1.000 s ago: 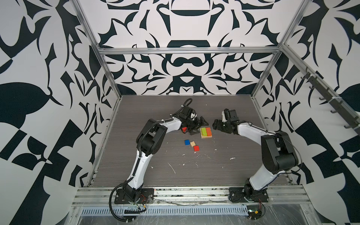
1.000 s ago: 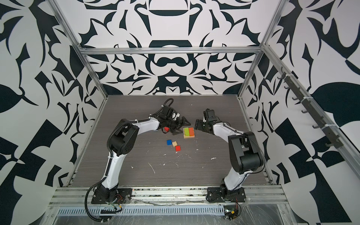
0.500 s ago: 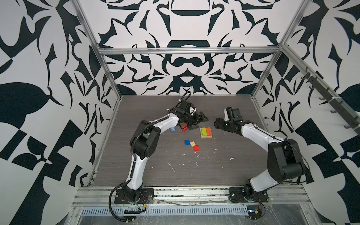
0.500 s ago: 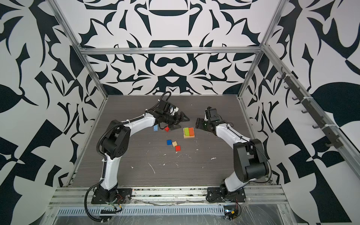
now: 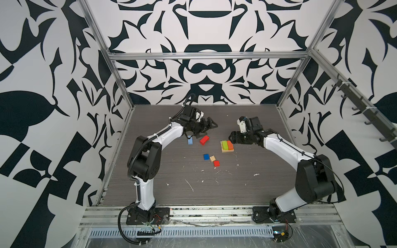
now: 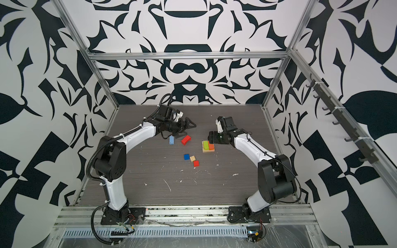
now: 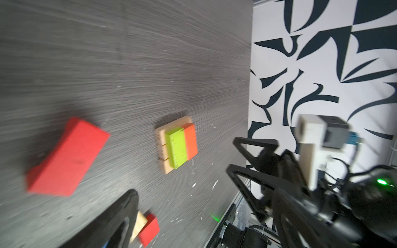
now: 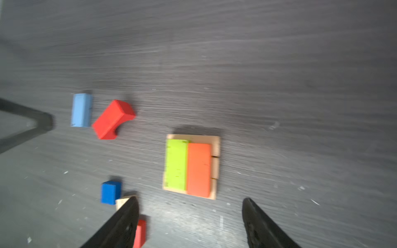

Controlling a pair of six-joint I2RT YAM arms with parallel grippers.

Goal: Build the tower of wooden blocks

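Here, left end effector (image 5: 208, 129) spread, empty, red block (image 5: 204, 140) beside it, right end effector (image 5: 232, 139) spread, empty — wood block tower (image 5: 225, 146), tan base under lime and orange planks, just ahead of it.

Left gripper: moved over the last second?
Yes. The left gripper has drawn back toward the rear wall, away from the square tan wooden base.

Black-and-white patterned walls (image 5: 204, 32) enclosed a dark grey wood-grain worktop (image 5: 247, 189), edged by pale metal bars (image 5: 206, 56). A rail of dark hooks (image 5: 365, 107) ran along the right wall. White flecks (image 5: 190, 185) dotted the worktop.
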